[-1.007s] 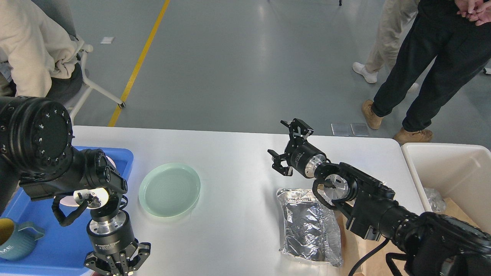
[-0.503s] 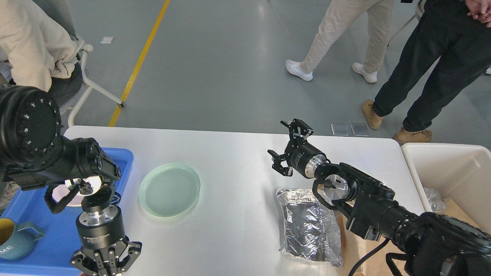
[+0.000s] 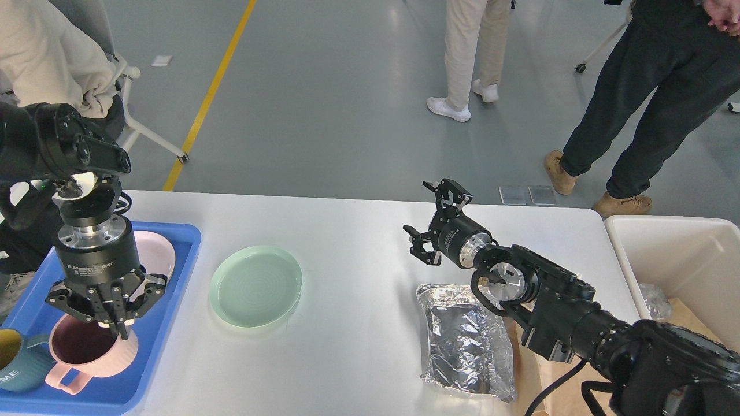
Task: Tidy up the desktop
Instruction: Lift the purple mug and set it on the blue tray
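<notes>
Since a second ago the left gripper [image 3: 110, 312] has swung up-frame over the blue tray [image 3: 179, 254], clenched on the pink mug [image 3: 87, 349] rim, while the green plate [image 3: 256, 286], mid-left on the desktop [image 3: 358, 231], lies just right of it, farther from the splayed, empty right gripper [image 3: 433, 225]

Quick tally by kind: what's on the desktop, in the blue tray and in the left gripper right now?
Mugs: 2, pink mug in the left gripper, teal mug in the blue tray
Plates: 2, green plate on the desktop, pale pink plate in the tray
Foil bags: 1, foil bag on the desktop
Total: 5
</notes>
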Tool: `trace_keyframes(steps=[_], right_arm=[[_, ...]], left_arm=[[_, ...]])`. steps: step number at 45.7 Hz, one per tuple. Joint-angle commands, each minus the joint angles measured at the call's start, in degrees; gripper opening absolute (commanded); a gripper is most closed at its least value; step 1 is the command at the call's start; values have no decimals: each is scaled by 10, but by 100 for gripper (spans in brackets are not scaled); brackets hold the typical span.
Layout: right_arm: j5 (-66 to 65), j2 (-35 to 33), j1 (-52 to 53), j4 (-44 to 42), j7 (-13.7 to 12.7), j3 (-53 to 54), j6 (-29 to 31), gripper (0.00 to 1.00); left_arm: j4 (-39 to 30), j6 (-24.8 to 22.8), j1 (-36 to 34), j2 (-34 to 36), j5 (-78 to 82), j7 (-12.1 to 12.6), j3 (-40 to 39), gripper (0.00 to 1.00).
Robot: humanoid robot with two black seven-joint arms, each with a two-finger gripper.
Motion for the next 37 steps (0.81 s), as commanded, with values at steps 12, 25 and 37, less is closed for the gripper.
trace_keyframes(steps=[12,25,37], right_arm=[[0,0,0,0,0,0,0,100],[0,0,0,0,0,0,0,100],[0,0,0,0,0,0,0,100]], left_arm=[[98,0,84,36,25,-2,27,1],[249,0,203,50,28,-3,26,2],[276,0,251,47,27,-6,-3,2]])
